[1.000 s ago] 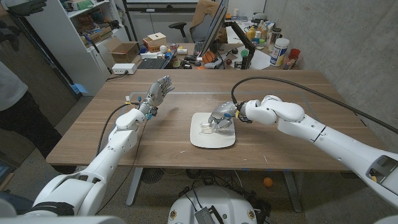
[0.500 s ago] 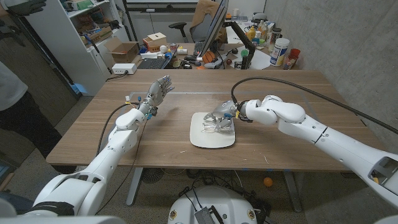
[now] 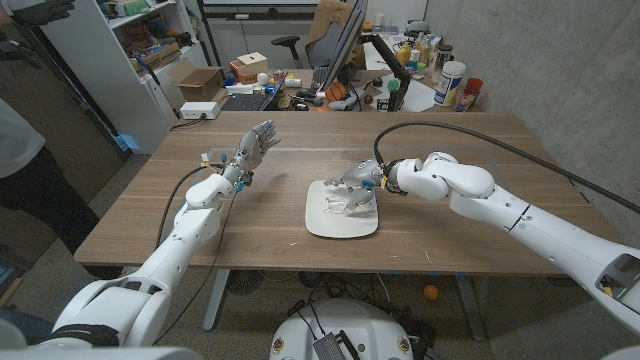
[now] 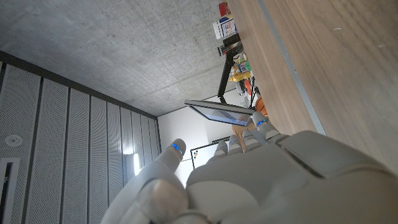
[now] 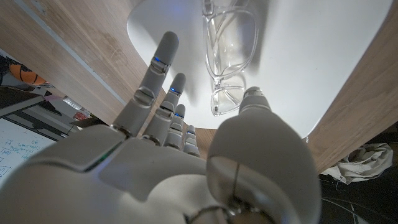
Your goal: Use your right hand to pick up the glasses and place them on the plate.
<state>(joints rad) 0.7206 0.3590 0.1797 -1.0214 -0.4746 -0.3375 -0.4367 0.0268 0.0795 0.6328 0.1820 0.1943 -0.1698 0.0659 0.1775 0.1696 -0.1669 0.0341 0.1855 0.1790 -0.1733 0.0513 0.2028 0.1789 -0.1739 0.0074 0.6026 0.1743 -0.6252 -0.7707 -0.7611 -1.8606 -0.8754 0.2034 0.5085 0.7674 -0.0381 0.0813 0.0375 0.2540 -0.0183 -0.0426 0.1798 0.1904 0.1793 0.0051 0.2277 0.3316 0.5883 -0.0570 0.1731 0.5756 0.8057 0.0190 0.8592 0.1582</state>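
We see our right hand point(image 3: 357, 180) hovering with fingers spread, holding nothing. The clear glasses point(image 5: 229, 59) lie on the white plate point(image 3: 320, 224), just beyond the fingertips point(image 5: 163, 43), apart from them.

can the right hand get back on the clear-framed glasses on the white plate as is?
Probably yes. The right hand hovers open just above the clear-framed glasses, which lie loose on the white rounded-square plate. Nothing stands between the fingers and the frame.
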